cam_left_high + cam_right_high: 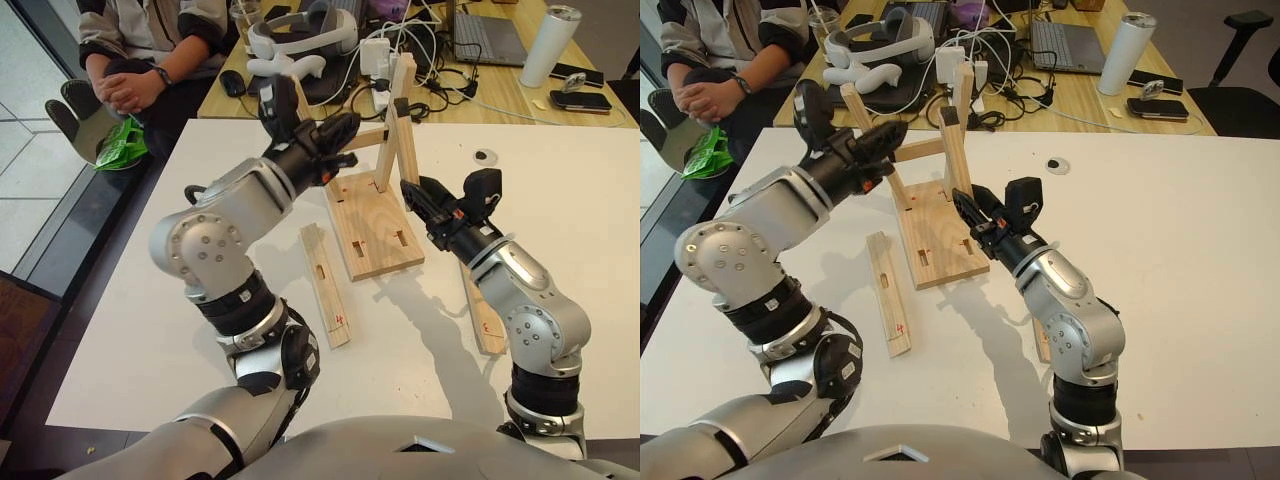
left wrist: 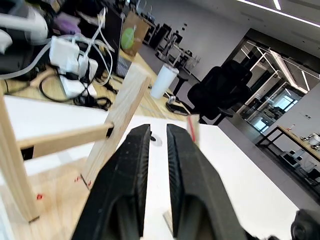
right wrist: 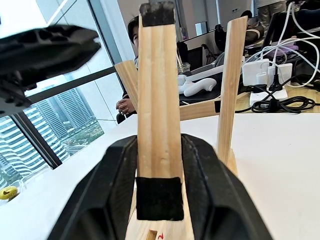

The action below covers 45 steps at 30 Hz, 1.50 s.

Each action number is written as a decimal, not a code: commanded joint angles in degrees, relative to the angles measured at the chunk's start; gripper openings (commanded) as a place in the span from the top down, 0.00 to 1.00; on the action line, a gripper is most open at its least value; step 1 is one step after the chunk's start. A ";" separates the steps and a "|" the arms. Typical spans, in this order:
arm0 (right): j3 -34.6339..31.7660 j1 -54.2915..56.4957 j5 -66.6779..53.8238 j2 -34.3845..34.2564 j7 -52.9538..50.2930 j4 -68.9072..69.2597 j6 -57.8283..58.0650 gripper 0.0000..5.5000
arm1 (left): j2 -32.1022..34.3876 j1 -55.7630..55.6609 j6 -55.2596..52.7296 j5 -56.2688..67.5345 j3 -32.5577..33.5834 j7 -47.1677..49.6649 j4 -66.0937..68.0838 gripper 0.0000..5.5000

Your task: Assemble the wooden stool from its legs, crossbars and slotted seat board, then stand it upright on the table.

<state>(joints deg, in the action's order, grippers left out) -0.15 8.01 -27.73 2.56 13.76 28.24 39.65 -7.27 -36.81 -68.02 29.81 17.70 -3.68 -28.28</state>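
- Right wrist view: right gripper [image 3: 160,145] clamped around a black-ended crossbar above the seat board [image 1: 372,238].
- Left gripper [image 2: 157,131] barely parted, empty, beside the crossbar [image 2: 65,140].

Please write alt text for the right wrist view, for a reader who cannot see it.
The right gripper is shut on a wooden crossbar over the white table. Behind it stand two legs joined by another crossbar, with the left gripper nearby.
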 commanded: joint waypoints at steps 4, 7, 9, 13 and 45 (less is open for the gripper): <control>1.96 -1.56 2.05 -4.94 -3.26 -3.06 -7.80 0.77 | -6.87 22.63 12.85 0.31 -13.41 1.80 -8.17 0.89; 3.16 -2.64 1.84 -5.21 -2.09 -3.27 -9.34 0.77 | -4.57 25.37 10.30 5.95 -12.68 0.55 -10.50 0.89; 4.19 -3.51 1.39 -4.78 -0.86 -3.00 -9.88 0.77 | -2.53 24.32 8.25 10.26 -11.45 0.01 -10.11 0.89; 5.70 -3.19 -0.30 -2.39 3.22 -2.35 -9.52 0.77 | 1.98 21.65 5.98 15.96 -8.83 0.39 -7.84 0.89; 7.53 0.46 1.83 4.23 6.57 -3.93 -10.44 0.77 | 16.82 13.61 6.96 23.14 -9.54 0.31 2.88 0.49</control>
<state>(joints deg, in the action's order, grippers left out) 6.67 7.56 -25.57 6.69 19.45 22.85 29.80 9.02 -21.68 -60.04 53.20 8.21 -4.18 -26.91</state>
